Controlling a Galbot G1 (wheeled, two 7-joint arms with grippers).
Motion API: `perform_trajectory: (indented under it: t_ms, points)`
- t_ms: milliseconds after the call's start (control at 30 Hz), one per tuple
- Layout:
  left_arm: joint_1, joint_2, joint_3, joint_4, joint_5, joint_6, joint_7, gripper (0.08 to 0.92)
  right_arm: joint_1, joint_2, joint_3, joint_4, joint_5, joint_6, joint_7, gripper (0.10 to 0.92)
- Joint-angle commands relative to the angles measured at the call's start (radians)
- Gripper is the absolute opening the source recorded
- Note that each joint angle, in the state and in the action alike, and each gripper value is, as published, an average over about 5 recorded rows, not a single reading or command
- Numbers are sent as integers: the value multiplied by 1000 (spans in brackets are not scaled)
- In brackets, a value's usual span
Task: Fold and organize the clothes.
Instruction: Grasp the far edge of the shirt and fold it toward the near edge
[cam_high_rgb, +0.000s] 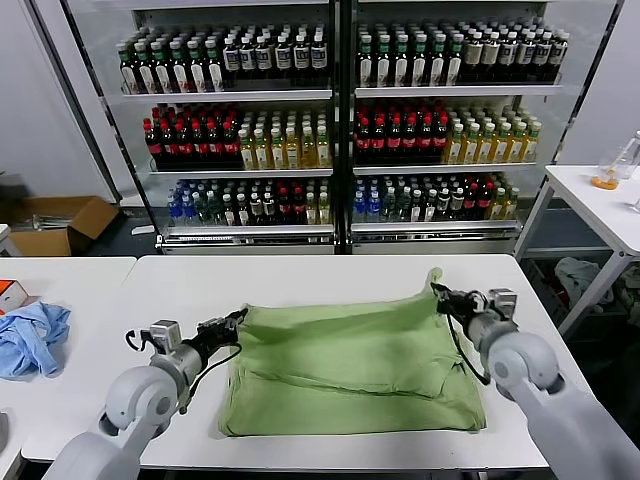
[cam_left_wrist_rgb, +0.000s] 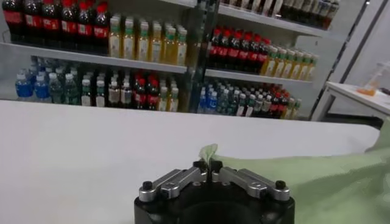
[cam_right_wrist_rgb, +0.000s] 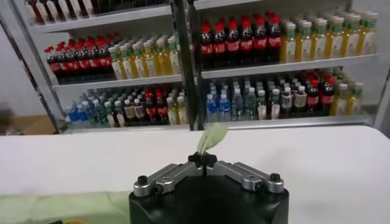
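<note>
Light green cotton polo shirt (cam_high_rgb: 350, 365), folded on the white worktop (cam_high_rgb: 300, 280), collar and print hidden; left gripper (cam_high_rgb: 237, 320) and right gripper (cam_high_rgb: 440, 294) jaws each pinch a far corner.

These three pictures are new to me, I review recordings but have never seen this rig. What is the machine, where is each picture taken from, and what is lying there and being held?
It is a two-armed robot standing at a white table, facing shelves of bottled drinks. The wide picture comes from a camera on its head, looking down at the work. The other two come from cameras on its wrists, each looking out past that arm's own hand.

A light green shirt lies on the table, partly folded. The left hand is shut on its far left corner, and the right hand is shut on its far right corner. In each wrist picture you see a bit of green cloth pinched between the closed fingertips.

A crumpled light blue garment lies off to the left on a neighbouring table, untouched.
</note>
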Motion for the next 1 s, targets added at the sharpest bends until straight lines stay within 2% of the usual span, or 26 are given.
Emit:
perform_trajectory:
  t_ms: [33, 400, 733, 833, 1000]
  points:
    - [177, 21, -66, -127, 5, 6, 9, 111, -337, -42, 228, 215, 2, -14, 4, 105]
    - [221, 17, -44, -116, 92, 32, 31, 103, -507, -12, 294, 258, -20, -54, 41, 105]
    - [198, 0, -25, -68, 163, 30, 37, 94, -470, 21, 241, 224, -80, -73, 55, 108]
    - [192, -15, -22, -68, 184, 11, 20, 126, -465, 27, 232, 229, -116, -68, 42, 154]
    - [225, -64, -17, -109, 274, -49, -48, 263, -480, 31, 238, 255, -143, -43, 32, 300]
